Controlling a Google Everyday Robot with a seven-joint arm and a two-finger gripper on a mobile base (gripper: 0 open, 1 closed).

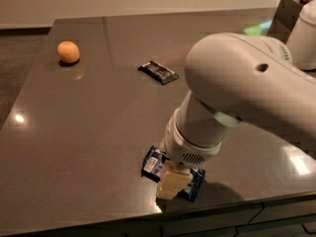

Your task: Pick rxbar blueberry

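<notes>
The rxbar blueberry is a flat bar in a shiny blue wrapper with white label patches. It lies on the dark table near the front edge. My gripper is cream-coloured and hangs from the big white arm. It is down over the middle of the bar and hides that part. The bar's left end and its right end show on either side of the gripper.
A smaller black-wrapped bar lies at mid-table, farther back. An orange sits at the far left. The table's front edge runs just below the gripper. A white object and a dark box stand at the back right.
</notes>
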